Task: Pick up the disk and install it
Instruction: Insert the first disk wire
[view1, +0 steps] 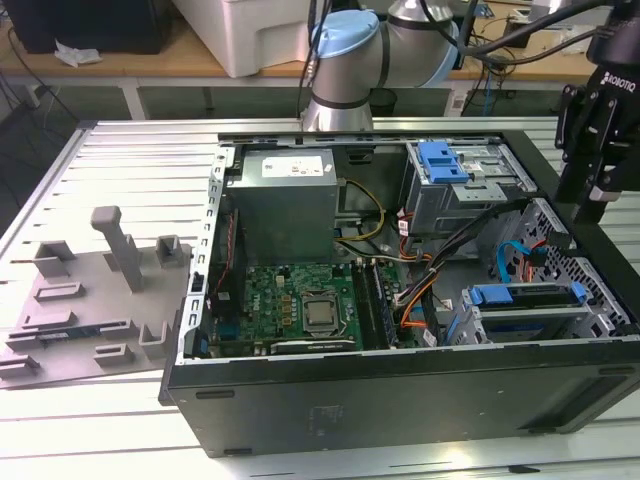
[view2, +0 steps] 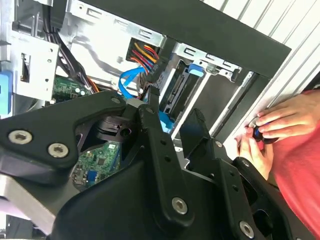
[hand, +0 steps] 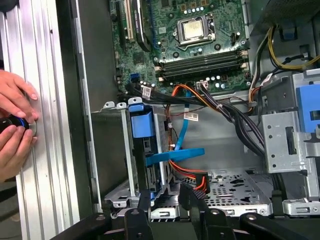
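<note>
The black robot gripper (hand: 166, 196), jaws apart and empty, hangs near the flat silver-grey blue-railed hard drive (hand: 142, 131), judged rigid, weighty and shock-sensitive, best grasped by its side rails.

A ribbed silver metal tabletop (view1: 130, 160) lies brightly lit. Beyond it, on the far side, stands a wooden bench (view1: 150, 65) carrying a white box (view1: 250, 35) and, toward the exterior view's left, a black case (view1: 90, 25).

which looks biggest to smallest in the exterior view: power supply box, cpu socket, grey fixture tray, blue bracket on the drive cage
1. grey fixture tray
2. power supply box
3. blue bracket and cpu socket: these look about alike, so left unranked
</note>
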